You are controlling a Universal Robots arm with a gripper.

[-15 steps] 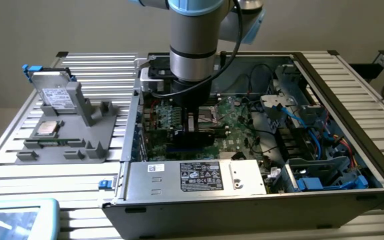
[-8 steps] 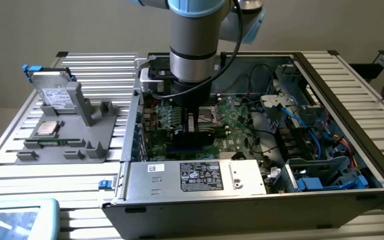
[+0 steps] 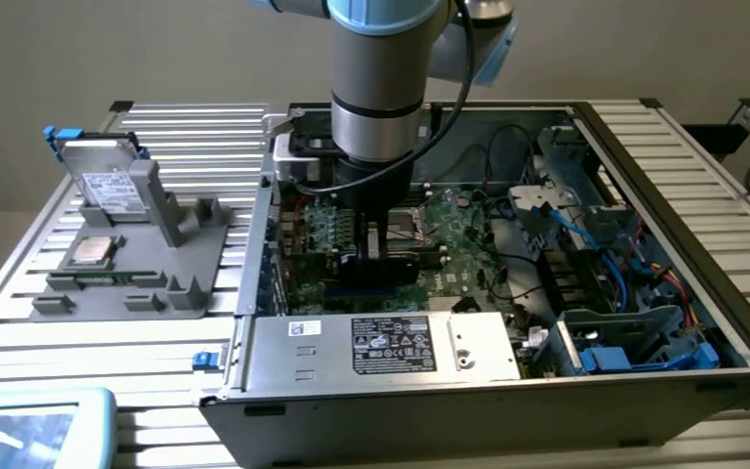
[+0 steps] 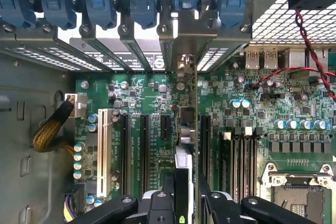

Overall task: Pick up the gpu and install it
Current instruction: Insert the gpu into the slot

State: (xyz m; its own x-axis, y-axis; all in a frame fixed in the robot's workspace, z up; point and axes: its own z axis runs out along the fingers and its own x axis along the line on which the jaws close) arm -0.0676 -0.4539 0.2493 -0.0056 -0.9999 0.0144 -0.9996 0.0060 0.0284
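My gripper (image 3: 378,246) reaches down into the open computer case (image 3: 479,410) and is shut on the gpu (image 3: 383,272). The card is a thin black card held upright just above the green motherboard (image 3: 467,234). In the wrist view the gpu (image 4: 182,166) is edge-on between my gripper (image 4: 184,208) fingers. It runs along the black expansion slots (image 4: 143,150). Its silvery end bracket (image 4: 184,64) stands at the case's rear slot openings. I cannot tell whether its lower edge sits in a slot.
Blue retaining clips (image 4: 100,3) line the rear openings. A white slot (image 4: 103,150), the processor socket (image 4: 299,195) and red and black wires (image 4: 310,51) flank the card. On the exterior view's left, a grey parts holder (image 3: 128,288) carries a silver drive (image 3: 104,181). The power supply (image 3: 389,344) lies in front.
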